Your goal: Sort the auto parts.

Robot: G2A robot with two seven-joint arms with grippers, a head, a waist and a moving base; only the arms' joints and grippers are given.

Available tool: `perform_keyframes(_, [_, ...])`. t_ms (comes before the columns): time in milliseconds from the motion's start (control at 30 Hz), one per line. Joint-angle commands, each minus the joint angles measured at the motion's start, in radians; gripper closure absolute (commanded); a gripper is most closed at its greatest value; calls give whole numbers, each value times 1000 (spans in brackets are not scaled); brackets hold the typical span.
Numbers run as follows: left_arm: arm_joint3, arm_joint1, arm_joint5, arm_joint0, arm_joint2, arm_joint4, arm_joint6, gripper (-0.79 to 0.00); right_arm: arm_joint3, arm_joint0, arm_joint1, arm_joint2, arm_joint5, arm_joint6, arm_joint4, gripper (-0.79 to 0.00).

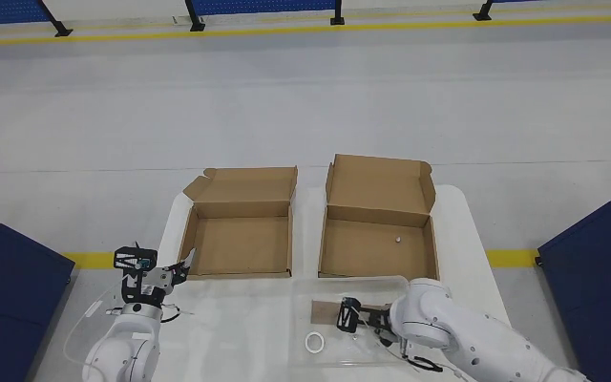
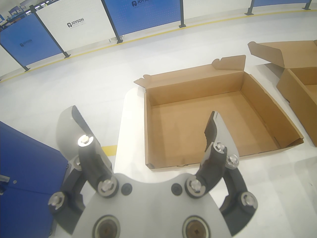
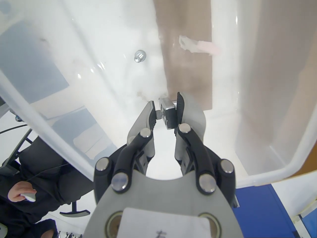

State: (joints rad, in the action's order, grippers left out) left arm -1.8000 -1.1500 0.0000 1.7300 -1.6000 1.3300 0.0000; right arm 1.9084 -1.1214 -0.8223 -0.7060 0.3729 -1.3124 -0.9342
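My right gripper (image 3: 165, 111) is inside the clear plastic bin (image 1: 382, 285), shut on a small square metal part (image 3: 168, 115) held between its fingertips. A small silver nut (image 3: 140, 56) lies loose on the bin floor beyond it. A white ring (image 1: 315, 342) lies in the bin near its front left. In the top view the right gripper (image 1: 349, 315) sits over the bin's brown cardboard liner (image 1: 325, 311). My left gripper (image 2: 146, 125) hangs open and holds nothing, by the front left corner of the left cardboard box (image 2: 267, 134). The left gripper (image 1: 178, 269) is at the table's left edge.
Two open cardboard boxes stand side by side at the back of the white table (image 1: 239, 315). The left box (image 1: 205, 246) is bare inside. The right box (image 1: 430, 250) holds one small pale part (image 1: 396, 240). Blue panels flank the table.
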Motion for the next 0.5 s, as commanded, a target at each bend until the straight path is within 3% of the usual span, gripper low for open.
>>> perform_keyframes(0, [0,0,0,0,0,0,0,-785,15,-19,10,-28,6,9,7,0])
perform_keyframes(333, [0,0,0,0,0,0,0,-785,15,-19,10,-28,6,9,7,0])
perform_keyframes(467, [0,0,0,0,0,0,0,-785,-7,-34,16,-68,25,91,75,0])
